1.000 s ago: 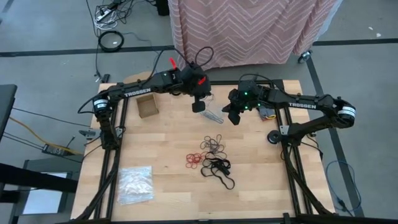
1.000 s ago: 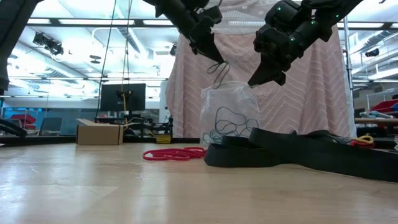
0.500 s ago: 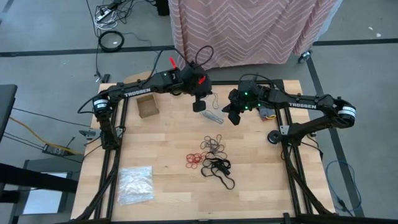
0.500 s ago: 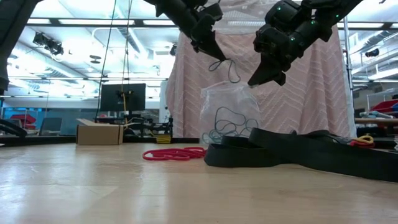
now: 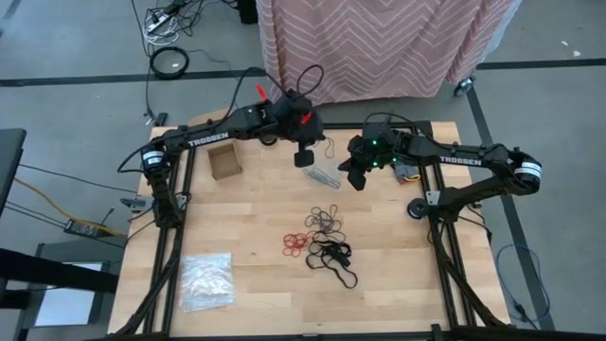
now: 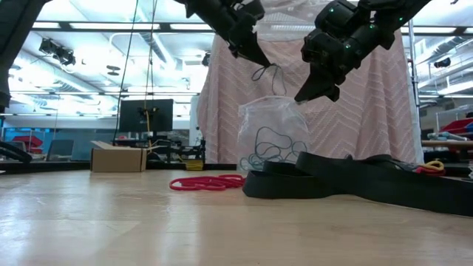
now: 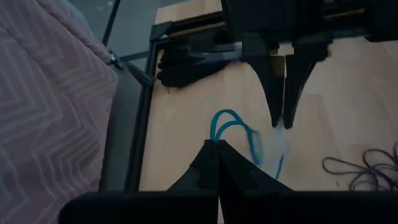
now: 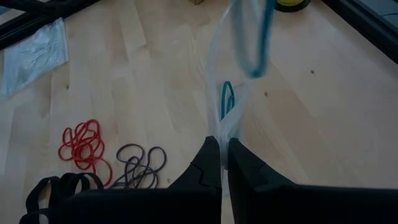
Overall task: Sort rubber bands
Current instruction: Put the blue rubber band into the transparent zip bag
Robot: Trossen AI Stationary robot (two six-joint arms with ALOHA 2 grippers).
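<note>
Hands pinched together: left hand (image 6: 255,55) on a teal band (image 7: 233,127), right hand (image 6: 310,92) on the clear bag (image 6: 275,137) rim.

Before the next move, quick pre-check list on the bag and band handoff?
1. Left end effector shut on the teal rubber band: ok.
2. Right end effector shut on the clear plastic bag edge: ok.
3. Band lifted clear above the bag's top: ok.
4. Bag mouth open enough to take the band: cannot tell.
5. Band fully free of the bag film: cannot tell.
6. Red rubber bands, brown rubber bands and black rubber bands piled apart from the bag, unsnagged: ok.
</note>
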